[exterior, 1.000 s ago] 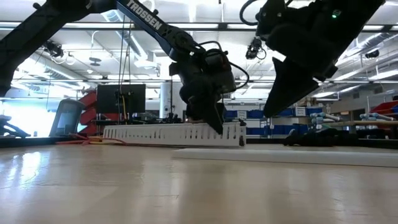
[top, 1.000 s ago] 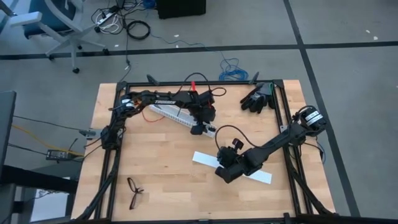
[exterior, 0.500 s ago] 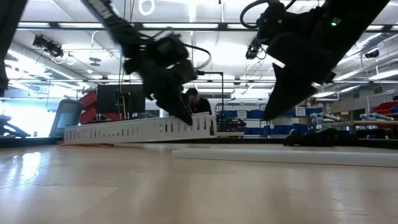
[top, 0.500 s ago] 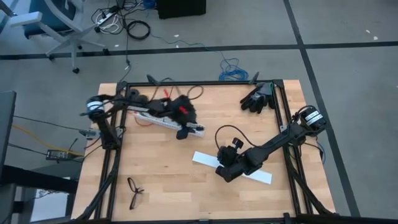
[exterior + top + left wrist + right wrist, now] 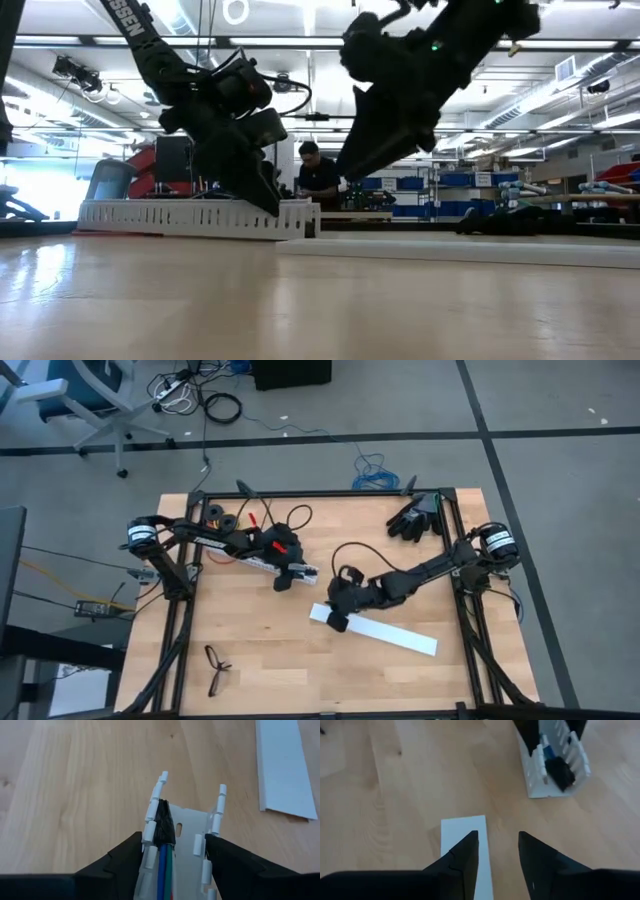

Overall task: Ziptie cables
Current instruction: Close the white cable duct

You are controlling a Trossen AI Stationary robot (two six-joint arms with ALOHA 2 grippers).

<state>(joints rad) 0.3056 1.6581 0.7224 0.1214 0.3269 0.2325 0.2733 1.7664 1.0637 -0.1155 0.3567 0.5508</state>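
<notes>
Two arms: both over the table (image 5: 260,650), left hand (image 5: 284,577) on the slotted rail, right hand (image 5: 337,618) nearby over the flat white cover.
Step, as I judge it: cables already in the rail; cover not yet on, so the next move calls for taking it and closing the rail.
Slotted rail (image 5: 187,832): gripped between the left hand's fingers (image 5: 120,857), which press its two walls from outside.
Flat white cover (image 5: 465,832): its end lies just beyond the right hand, whose fingers (image 5: 462,852) stand slightly parted, holding nothing.
Cables (image 5: 162,860): inside the rail's channel, between the left hand's fingers; black connector (image 5: 559,770) at the rail's end.
</notes>
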